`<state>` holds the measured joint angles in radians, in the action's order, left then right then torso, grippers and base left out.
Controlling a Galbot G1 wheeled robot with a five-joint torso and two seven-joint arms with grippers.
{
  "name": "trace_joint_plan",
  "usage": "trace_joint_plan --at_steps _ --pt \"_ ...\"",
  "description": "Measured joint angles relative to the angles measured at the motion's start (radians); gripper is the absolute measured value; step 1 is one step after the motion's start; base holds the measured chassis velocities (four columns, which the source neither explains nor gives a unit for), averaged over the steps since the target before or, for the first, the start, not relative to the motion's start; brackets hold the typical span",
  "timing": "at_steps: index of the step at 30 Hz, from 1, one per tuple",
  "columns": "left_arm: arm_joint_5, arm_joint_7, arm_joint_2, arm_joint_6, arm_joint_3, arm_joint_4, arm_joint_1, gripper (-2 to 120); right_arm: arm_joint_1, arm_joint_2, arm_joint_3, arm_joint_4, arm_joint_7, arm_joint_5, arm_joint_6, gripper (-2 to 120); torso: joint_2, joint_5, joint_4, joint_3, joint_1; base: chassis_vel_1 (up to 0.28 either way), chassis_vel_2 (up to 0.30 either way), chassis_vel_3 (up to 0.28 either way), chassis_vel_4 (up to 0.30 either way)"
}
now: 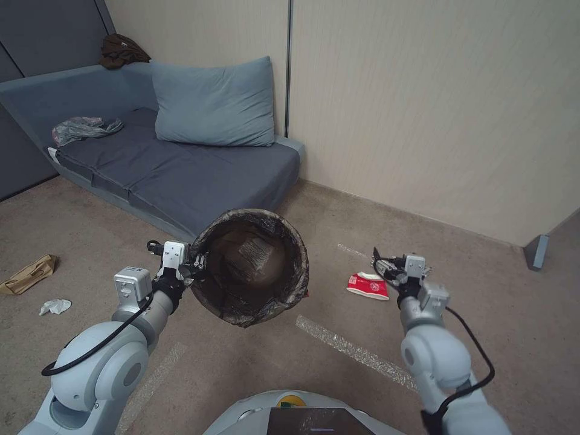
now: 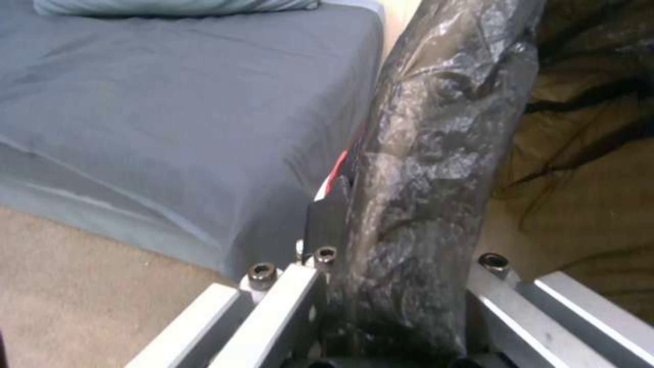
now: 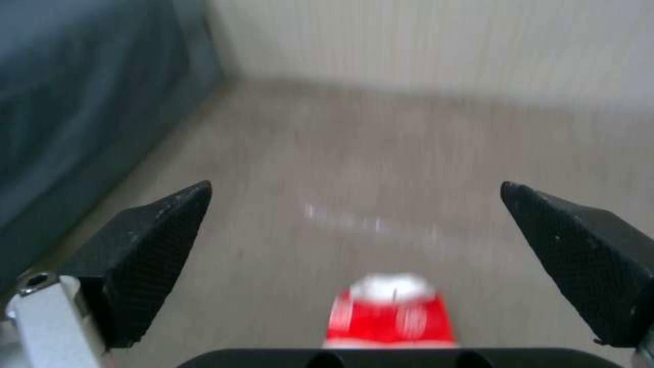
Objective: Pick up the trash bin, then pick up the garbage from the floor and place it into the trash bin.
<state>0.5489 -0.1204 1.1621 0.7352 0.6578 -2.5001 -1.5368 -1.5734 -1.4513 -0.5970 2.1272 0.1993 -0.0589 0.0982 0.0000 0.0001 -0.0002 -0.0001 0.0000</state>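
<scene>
My left gripper is shut on the rim of the trash bin and holds it off the floor, tilted, with its dark bag liner showing inside. The left wrist view has the liner-covered rim pinched between the jaws. A flattened red-and-white paper cup lies on the carpet just left of my right gripper, which hangs open above it. The same cup sits low between the open black fingers in the right wrist view. A tan paper bag and a white tissue lie on the floor at far left.
A low blue-grey sofa with a cushion stands behind the bin against the beige wall. A grey plastic bag rests on the sofa. Strips of clear tape mark the carpet. A grey post foot stands at right.
</scene>
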Motion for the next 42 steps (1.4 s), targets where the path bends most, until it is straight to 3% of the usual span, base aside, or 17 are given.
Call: trace_joint_plan --at_steps 3,4,5,6,7,8,10,14,19,33,42 --pt "-0.003 0.0 0.002 0.0 -0.004 0.0 0.001 0 0.123 0.11 -0.009 0.044 0.121 -0.368 0.4 100 0.0 0.0003 0.0006 0.0 0.0 0.0 0.0 0.0 0.0" --pt "-0.003 0.0 0.002 0.0 -0.004 0.0 0.001 0 0.123 0.11 -0.009 0.044 0.121 -0.368 0.4 100 0.0 0.0003 0.0006 0.0 0.0 0.0 0.0 0.0 0.0" --pt "-0.003 0.001 -0.003 0.0 -0.012 0.0 0.011 0 0.195 0.152 -0.035 0.036 0.249 -0.624 0.578 100 0.0 -0.0003 -0.0004 0.0 0.0 0.0 0.0 0.0 0.0" --pt "-0.003 0.001 -0.003 0.0 -0.012 0.0 0.01 0 0.221 0.165 -0.036 0.024 0.293 -0.718 0.617 100 0.0 -0.0001 0.0 0.0 0.0 0.0 0.0 0.0 0.0" --pt "-0.004 0.001 0.0 0.0 -0.008 0.0 0.003 0 0.286 0.185 -0.031 -0.02 0.386 -0.908 0.651 100 0.0 0.0003 0.0001 0.0 0.0 0.0 0.0 0.0 0.0" --pt "-0.004 0.001 0.0 0.0 -0.008 0.0 0.003 0 0.286 0.185 -0.031 -0.02 0.386 -0.908 0.651 100 0.0 0.0003 0.0001 0.0 0.0 0.0 0.0 0.0 0.0" --pt "-0.008 0.001 0.005 0.0 -0.004 0.0 0.002 0 0.368 0.177 0.001 -0.119 0.508 -1.059 0.657 100 0.0 0.0004 0.0004 0.0 0.0 0.0 0.0 0.0 0.0" --pt "-0.018 0.002 0.014 0.0 -0.007 0.0 -0.001 0 0.42 0.139 0.014 -0.207 0.594 -1.142 0.653 100 0.0 0.0002 0.0003 0.0 0.0 0.0 0.0 0.0 0.0" --pt "-0.03 0.007 0.015 0.0 -0.012 0.0 0.0 0 0.43 0.117 0.011 -0.255 0.609 -1.157 0.647 100 0.0 0.0002 0.0001 0.0 0.0 0.0 0.0 0.0 0.0" --pt "-0.049 0.024 0.021 0.0 -0.033 0.0 -0.002 0 0.558 0.077 -0.057 -0.445 0.599 -1.194 0.479 100 0.0 0.0 0.0004 0.0 0.0 0.0 0.0 0.0 0.0" --pt "-0.05 0.025 0.021 0.0 -0.033 0.0 -0.004 0 0.581 0.071 -0.066 -0.485 0.588 -1.199 0.443 100 0.0 0.0 0.0002 0.0 0.0 0.0 0.0 0.0 0.0"
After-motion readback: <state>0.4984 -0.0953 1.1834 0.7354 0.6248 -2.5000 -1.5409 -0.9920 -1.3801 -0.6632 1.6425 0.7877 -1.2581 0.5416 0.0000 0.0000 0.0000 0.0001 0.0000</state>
